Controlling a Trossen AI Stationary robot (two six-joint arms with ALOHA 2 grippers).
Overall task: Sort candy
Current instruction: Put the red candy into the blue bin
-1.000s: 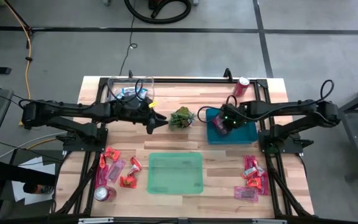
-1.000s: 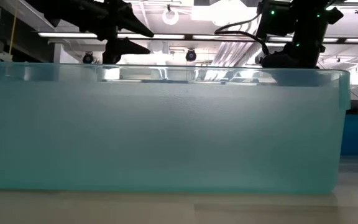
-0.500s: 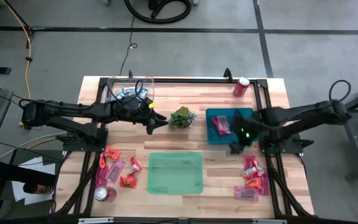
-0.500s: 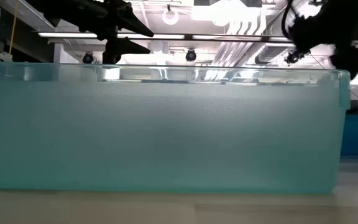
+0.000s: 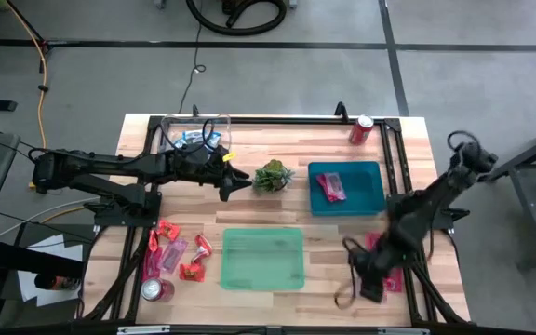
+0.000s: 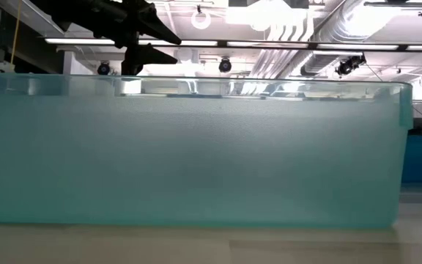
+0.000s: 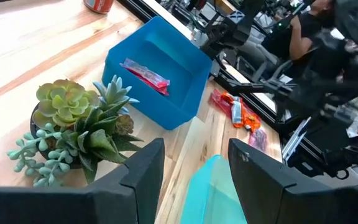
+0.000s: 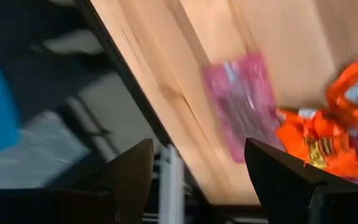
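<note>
The right gripper [image 5: 366, 284] hangs low over the table's right front corner with its two dark fingers [image 8: 288, 177] spread wide and nothing between them. Just past them in the right wrist view lies a pink candy [image 8: 244, 102] flat on the wood, with a heap of red-orange candies [image 8: 328, 140] beside it — this is the right-hand candy pile [image 5: 386, 253], partly hidden under the arm in the high view. Two pink candies lie in the blue bin [image 5: 368, 198], behind the gripper. The left gripper [image 5: 238, 182] hovers just beside the small green plant [image 5: 272, 176], its fingers [image 7: 145, 165] parted and empty. Another candy pile [image 5: 175, 251] lies at the left front — well apart from both grippers, beside a red can [image 5: 156, 289]. The teal tray [image 5: 262, 259] sits at the middle front. Blue-and-white candies [image 5: 194, 140] lie in the clear container [image 5: 166, 126] at the back left.
</note>
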